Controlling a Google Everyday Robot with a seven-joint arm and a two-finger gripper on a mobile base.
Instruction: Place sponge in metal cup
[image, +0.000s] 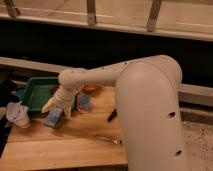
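Note:
The dull-blue sponge (52, 119) lies near the left end of the wooden table (75, 145), just in front of the green tray. My gripper (56, 108) is at the end of the white arm, directly over the sponge and well clear of its top. It does not have hold of the sponge. The metal cup does not show; it is hidden or out of view.
A green tray (34, 93) stands at the back left. A whitish translucent cup (18, 115) lies at the left edge. A squarer blue pad (84, 103) and an orange bowl (90, 89) sit behind my arm. A dark object (112, 116) and a metal utensil (108, 139) lie mid-table.

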